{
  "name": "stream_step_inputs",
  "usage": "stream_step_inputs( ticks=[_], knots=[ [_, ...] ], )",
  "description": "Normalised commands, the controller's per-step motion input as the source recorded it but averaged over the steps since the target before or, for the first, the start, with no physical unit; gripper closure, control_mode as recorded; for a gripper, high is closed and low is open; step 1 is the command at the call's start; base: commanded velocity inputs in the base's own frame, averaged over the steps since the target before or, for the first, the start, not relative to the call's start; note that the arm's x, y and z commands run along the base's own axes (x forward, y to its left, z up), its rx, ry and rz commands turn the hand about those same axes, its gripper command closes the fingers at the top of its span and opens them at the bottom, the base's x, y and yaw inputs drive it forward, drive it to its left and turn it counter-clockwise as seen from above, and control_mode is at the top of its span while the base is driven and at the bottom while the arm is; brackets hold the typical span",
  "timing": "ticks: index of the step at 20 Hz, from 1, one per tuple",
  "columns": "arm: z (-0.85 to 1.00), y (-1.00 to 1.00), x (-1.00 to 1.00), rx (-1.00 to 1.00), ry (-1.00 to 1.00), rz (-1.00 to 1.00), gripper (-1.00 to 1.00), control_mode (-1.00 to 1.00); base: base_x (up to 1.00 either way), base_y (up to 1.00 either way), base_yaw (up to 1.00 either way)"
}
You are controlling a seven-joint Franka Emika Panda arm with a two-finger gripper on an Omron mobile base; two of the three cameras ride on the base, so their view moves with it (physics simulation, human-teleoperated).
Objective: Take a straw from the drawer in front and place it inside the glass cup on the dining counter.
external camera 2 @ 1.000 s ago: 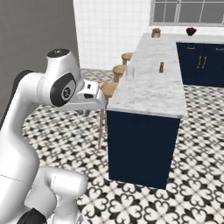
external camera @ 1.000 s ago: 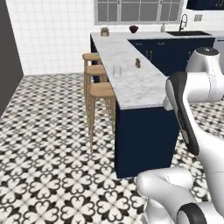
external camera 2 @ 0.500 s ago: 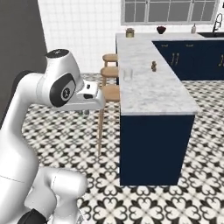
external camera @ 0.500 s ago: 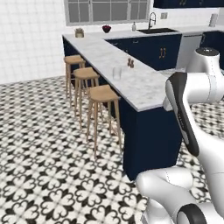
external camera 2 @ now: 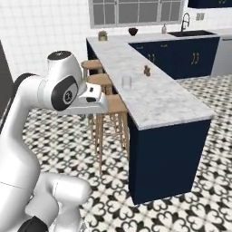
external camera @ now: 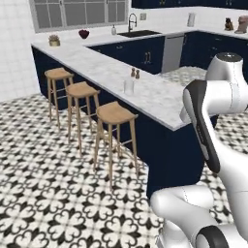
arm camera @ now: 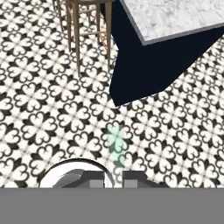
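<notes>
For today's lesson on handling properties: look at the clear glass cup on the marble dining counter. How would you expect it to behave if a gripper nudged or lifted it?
The glass cup looks smooth and clear, so it is probably slippery and breakable. It stands upright on the polished dining counter, so a low nudge would likely slide it, a high one might tip it. Seemingly empty, it is probably light.

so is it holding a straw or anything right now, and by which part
Yes, a straw. In the hand view the fingers barely show at the bottom edge, and a see-through green straw sticks out between them; the patterned floor lies beyond.

light: bright, even | shadows: faint | glare: none | focus: slightly soft, rendered
</notes>
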Motion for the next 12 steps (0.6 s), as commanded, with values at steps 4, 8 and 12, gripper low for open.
stream_step_inputs(
  ticks=[4,8,12],
  knots=[
    [0.00,0.00,0.00,0.00,0.00,0.00,1.00,1.00,0.53,1.00,-0.46],
    [0.00,0.00,0.00,0.00,0.00,0.00,1.00,1.00,0.47,1.00,-0.49],
    [0.00,0.00,0.00,0.00,0.00,0.00,1.00,1.00,0.38,1.00,-0.53]
  ],
)
